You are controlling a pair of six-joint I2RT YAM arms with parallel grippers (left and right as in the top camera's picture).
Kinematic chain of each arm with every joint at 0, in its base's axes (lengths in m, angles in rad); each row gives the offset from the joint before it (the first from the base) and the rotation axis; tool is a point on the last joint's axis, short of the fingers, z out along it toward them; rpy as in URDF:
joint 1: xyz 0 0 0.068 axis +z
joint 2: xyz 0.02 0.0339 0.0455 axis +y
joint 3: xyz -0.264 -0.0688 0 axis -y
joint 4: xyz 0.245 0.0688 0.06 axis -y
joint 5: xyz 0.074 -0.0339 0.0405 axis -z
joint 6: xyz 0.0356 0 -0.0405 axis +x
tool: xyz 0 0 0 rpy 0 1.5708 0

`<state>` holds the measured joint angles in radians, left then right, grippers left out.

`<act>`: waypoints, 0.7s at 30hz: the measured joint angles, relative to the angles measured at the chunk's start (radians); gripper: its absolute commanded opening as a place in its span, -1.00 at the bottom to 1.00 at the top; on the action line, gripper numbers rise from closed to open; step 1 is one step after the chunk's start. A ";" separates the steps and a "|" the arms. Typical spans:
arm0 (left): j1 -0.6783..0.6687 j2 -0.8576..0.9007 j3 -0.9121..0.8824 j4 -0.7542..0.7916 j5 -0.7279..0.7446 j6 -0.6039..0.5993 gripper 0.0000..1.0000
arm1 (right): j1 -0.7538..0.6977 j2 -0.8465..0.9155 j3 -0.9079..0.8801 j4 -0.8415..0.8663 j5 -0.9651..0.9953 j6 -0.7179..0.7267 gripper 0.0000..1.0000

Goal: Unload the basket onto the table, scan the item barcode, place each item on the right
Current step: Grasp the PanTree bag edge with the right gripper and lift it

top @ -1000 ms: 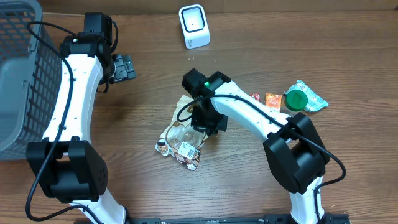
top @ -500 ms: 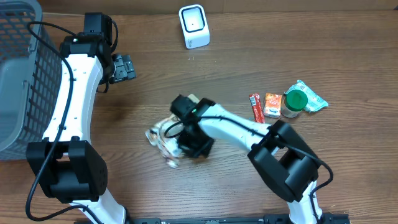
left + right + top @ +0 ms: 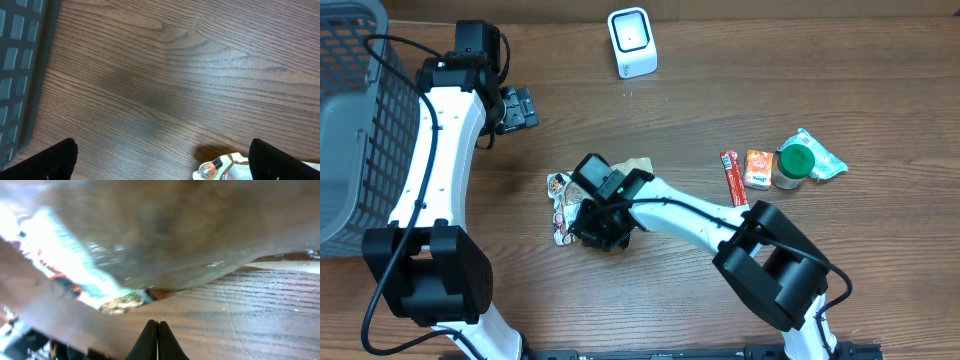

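The item is a crinkled clear snack bag (image 3: 560,200) with printed edges, left of the table's centre. My right gripper (image 3: 592,215) sits over it, and the arm hides most of the bag. In the right wrist view the fingers (image 3: 156,330) are pressed together, and the bag's film (image 3: 150,240) fills the view just above them, lifted off the wood. The white barcode scanner (image 3: 631,41) stands at the back centre. My left gripper (image 3: 520,107) hovers open at the back left. Its wrist view shows a corner of the bag (image 3: 220,167) between the wide-apart fingers (image 3: 162,162).
A grey mesh basket (image 3: 350,120) takes up the left side, and its wall shows in the left wrist view (image 3: 20,60). At the right lie a red stick packet (image 3: 733,175), an orange packet (image 3: 758,166), a green-lidded jar (image 3: 795,163) and a green-and-white wrapper (image 3: 825,158).
My right gripper has swung left across the table, and the snack bag has moved left with it. Its jaws have closed fully. The left arm has stayed still.
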<state>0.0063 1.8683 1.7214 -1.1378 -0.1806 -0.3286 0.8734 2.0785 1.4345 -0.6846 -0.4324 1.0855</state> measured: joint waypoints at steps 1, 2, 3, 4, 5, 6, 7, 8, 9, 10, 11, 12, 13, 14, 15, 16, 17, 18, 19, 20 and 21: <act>0.000 0.000 0.000 0.000 0.000 0.000 0.99 | -0.005 -0.003 0.005 -0.007 -0.010 -0.014 -0.89; 0.000 0.000 0.000 0.000 0.000 0.000 0.99 | -0.016 -0.012 0.015 -0.022 -0.018 -0.044 -0.74; 0.000 0.000 0.000 0.000 0.000 0.000 0.99 | -0.029 -0.027 0.026 -0.031 -0.024 -0.075 -0.63; 0.000 0.000 0.000 0.000 0.000 0.000 1.00 | -0.041 -0.042 0.039 -0.041 -0.026 -0.121 -0.47; 0.000 0.000 0.000 0.000 0.000 0.000 0.99 | -0.055 -0.063 0.052 -0.043 -0.024 -0.164 -0.22; 0.000 0.000 0.000 0.000 0.000 0.000 0.99 | -0.072 -0.097 0.068 -0.042 -0.022 -0.222 -0.19; 0.000 0.000 0.000 0.000 0.000 0.000 0.99 | -0.091 -0.126 0.081 -0.050 -0.020 -0.286 -0.16; 0.000 0.000 0.000 0.000 0.000 0.000 0.99 | -0.100 -0.142 0.085 -0.056 -0.016 -0.309 -0.12; 0.000 0.000 0.000 0.000 0.000 0.000 0.99 | -0.119 -0.166 0.093 -0.076 -0.009 -0.358 -0.07; 0.000 0.000 0.000 0.000 0.000 0.000 0.99 | -0.130 -0.177 0.094 -0.088 -0.003 -0.377 -0.04; 0.000 0.000 0.000 0.000 0.000 0.000 0.99 | -0.144 -0.183 0.099 -0.111 0.004 -0.400 0.03; 0.000 0.000 0.000 0.000 0.000 0.000 1.00 | -0.162 -0.187 0.100 -0.135 0.020 -0.423 0.06; 0.000 0.000 0.000 0.000 0.000 0.000 0.99 | -0.177 -0.187 0.100 -0.163 0.040 -0.444 0.08; 0.000 0.000 0.000 0.000 0.000 0.000 0.99 | -0.194 -0.186 0.099 -0.196 0.066 -0.459 0.10; 0.000 0.000 0.000 0.000 0.000 0.000 0.99 | -0.211 -0.186 0.099 -0.232 0.100 -0.467 0.15; 0.000 0.000 0.000 0.000 0.000 0.000 0.99 | -0.219 -0.186 0.099 -0.244 0.117 -0.474 0.22; 0.000 0.000 0.000 0.000 0.000 0.000 0.99 | -0.230 -0.186 0.099 -0.261 0.149 -0.482 0.26; 0.000 0.000 0.000 0.000 0.000 0.000 0.99 | -0.238 -0.186 0.099 -0.277 0.176 -0.489 0.28; 0.000 0.000 0.000 0.000 0.000 0.000 0.99 | -0.241 -0.186 0.099 -0.286 0.199 -0.495 0.28; 0.000 0.000 0.000 0.000 0.000 0.000 0.99 | -0.243 -0.186 0.099 -0.291 0.216 -0.497 0.28; 0.000 0.000 0.000 0.000 0.000 0.000 0.99 | -0.242 -0.186 0.099 -0.293 0.234 -0.499 0.28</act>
<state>0.0063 1.8683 1.7214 -1.1378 -0.1806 -0.3286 0.6312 1.8927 1.5333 -0.9775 -0.1986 0.5861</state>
